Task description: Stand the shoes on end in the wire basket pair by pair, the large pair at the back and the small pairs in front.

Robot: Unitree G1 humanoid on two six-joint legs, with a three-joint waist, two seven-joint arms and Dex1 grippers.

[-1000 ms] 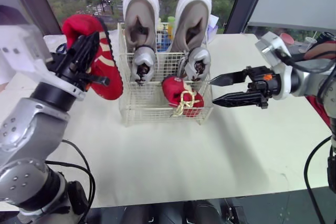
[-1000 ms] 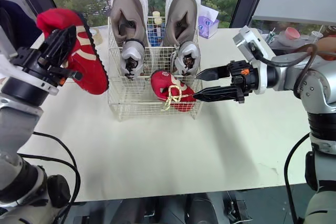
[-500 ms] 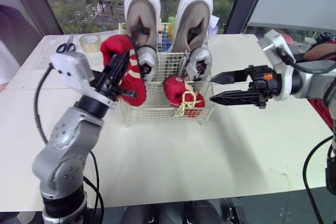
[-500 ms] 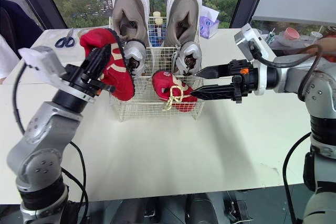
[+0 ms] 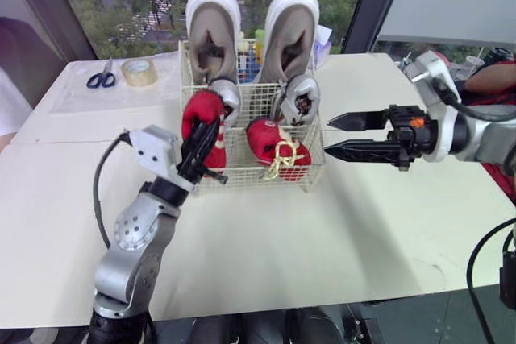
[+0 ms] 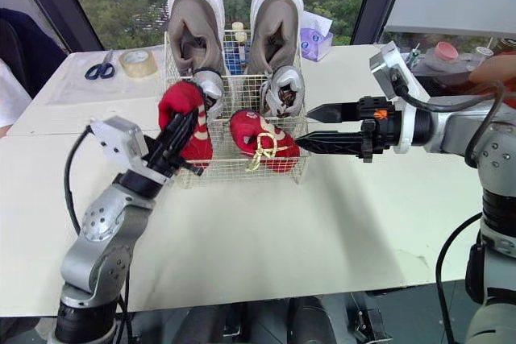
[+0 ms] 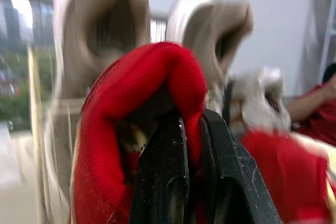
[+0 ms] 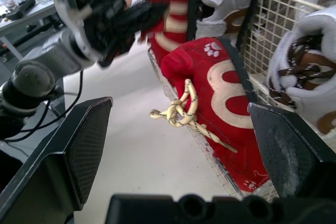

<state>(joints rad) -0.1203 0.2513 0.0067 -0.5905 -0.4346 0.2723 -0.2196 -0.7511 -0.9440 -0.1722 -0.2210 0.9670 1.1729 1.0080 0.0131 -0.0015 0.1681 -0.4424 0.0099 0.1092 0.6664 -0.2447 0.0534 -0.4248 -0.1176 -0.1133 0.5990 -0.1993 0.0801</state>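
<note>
step: filling front row | left end effector [image 5: 203, 141] pinching red shoe [image 5: 201, 112], wire basket [image 5: 242, 176] just under it | right end effector [image 5: 329, 134] spread, idle | next: lower upright, release

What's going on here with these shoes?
The robot is packing shoes into a white wire basket. Its left end effector is shut on a small red shoe, held upright at the basket's front left. Another red shoe with a cream lace sits front right, and the large grey-and-white pair stands on end at the back. The right end effector hangs open beside the basket.
</note>
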